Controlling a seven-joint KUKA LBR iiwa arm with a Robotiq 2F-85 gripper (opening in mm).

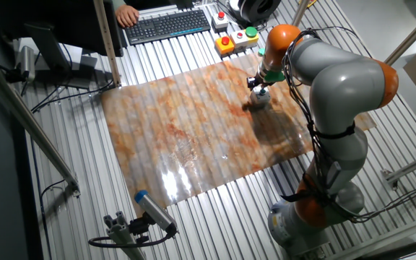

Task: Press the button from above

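A small whitish housing (258, 100) sits on the orange-brown marbled board (193, 123) near its far right corner. I take it for the button, and its green top shows just under the gripper tip. My gripper (260, 88) points straight down, directly over this housing, at or just above its top. I cannot tell whether it touches. The fingertips are too small and dark to show a gap.
An orange box with a red button (225, 43) and a yellow box with a larger green button (250, 33) stand behind the board. Another red-button box (220, 18), a keyboard (168, 25) and a person's hand (126, 14) are further back. A camera is mounted on a post front left.
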